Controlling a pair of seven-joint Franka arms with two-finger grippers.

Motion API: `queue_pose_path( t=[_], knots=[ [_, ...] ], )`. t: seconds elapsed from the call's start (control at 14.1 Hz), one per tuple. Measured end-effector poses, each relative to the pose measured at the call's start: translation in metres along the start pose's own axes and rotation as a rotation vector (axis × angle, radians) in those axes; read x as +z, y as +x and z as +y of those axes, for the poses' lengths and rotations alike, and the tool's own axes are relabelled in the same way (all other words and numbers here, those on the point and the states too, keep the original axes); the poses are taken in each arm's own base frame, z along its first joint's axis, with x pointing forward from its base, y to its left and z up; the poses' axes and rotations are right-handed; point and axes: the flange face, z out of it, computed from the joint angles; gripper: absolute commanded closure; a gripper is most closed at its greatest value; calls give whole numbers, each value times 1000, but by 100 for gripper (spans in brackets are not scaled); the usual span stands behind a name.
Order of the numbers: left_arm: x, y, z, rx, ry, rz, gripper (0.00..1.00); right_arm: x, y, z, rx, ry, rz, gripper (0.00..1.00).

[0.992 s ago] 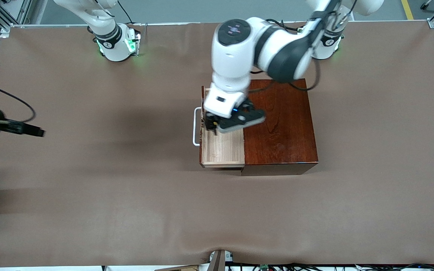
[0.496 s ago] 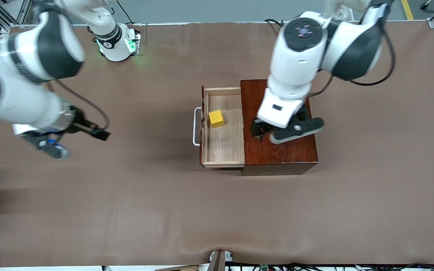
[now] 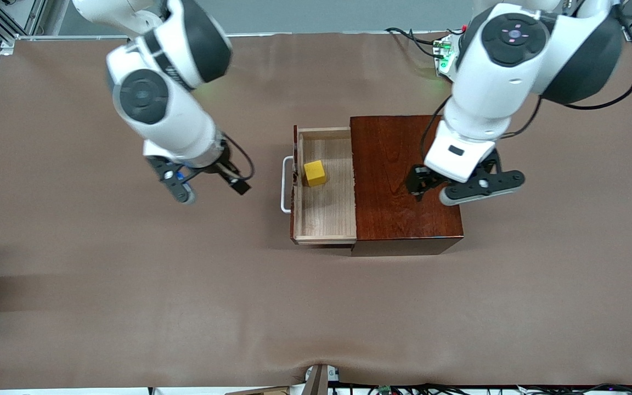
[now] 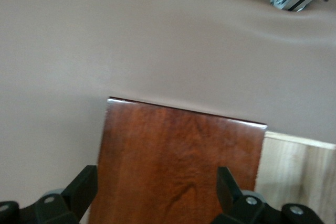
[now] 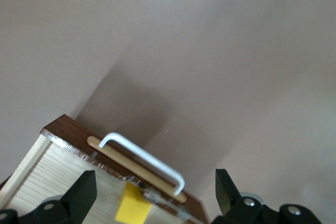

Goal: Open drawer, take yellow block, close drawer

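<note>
- Your right gripper (image 3: 202, 184) hangs over bare table (image 3: 129, 285), jaws wide, empty.
- Drawer (image 3: 324, 219) open beside it, white handle (image 3: 285, 184) facing those jaws, yellow block (image 3: 314, 173) just past it.
- Left gripper (image 3: 441, 192) over the wooden box (image 3: 398, 181), jaws wide too.

Left gripper (image 3: 416, 189) jaws apart, right gripper (image 3: 214, 189) jaws apart

yellow block (image 3: 315, 173) uncovered, drawer (image 3: 325, 219) open above

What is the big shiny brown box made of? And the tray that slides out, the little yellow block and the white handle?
The box looks like dark reddish wood with a glossy varnish: grain shows and it reflects light. The drawer looks like pale bare wood, with fine grain lines and no shine. The yellow block could be painted wood or plastic; its even colour leaves that open. The handle is a smooth white bar, perhaps coated metal or plastic.
</note>
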Motion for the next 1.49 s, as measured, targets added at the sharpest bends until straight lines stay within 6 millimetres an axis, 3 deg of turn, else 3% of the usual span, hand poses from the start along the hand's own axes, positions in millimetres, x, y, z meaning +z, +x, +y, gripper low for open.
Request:
queue_pose_path(
  t=[0.21,0.42,0.64,0.78,0.99,1.35,1.49],
  knots=[
    [-7,11,-39,95,22,-25,0,40,-39,-23,137,24,4,0],
    [-16,30,-95,164,10,-59,0,73,-67,-43,274,80,0,0],
    [-17,42,-159,185,7,-124,0,103,-91,-52,360,91,-4,0],
    [-18,48,-190,160,11,-139,0,123,-112,-54,371,74,0,0],
    [-20,49,-210,190,9,-150,0,139,-133,-51,356,50,8,0],
    [-27,40,-210,246,6,-167,0,167,-144,-42,341,3,26,1],
    [-33,35,-216,276,2,-166,0,178,-145,-44,338,7,26,49]
  ],
)
